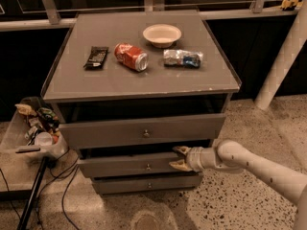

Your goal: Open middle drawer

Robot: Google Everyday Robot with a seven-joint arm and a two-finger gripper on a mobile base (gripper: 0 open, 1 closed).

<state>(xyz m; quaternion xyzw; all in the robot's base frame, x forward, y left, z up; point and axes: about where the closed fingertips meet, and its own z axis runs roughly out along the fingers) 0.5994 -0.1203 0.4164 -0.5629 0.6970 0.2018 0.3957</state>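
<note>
The grey cabinet has three drawer fronts. The middle drawer (127, 166) has a medium-height front with a small round knob (148, 166) and stands slightly out from the cabinet. My gripper (179, 157) reaches in from the right, at the right end of that front. Its fingers stand apart. The upper fingertip (181, 150) is at the front's top edge and the lower one lies against the front's face. It holds nothing that I can see.
The taller top drawer (144, 130) juts out above and the thin bottom drawer (144, 184) is below. On the cabinet top (110, 83) lie a dark bar, a red can, a white bowl and a crumpled wrapper. A bin of clutter (36, 128) and cables stand at the left.
</note>
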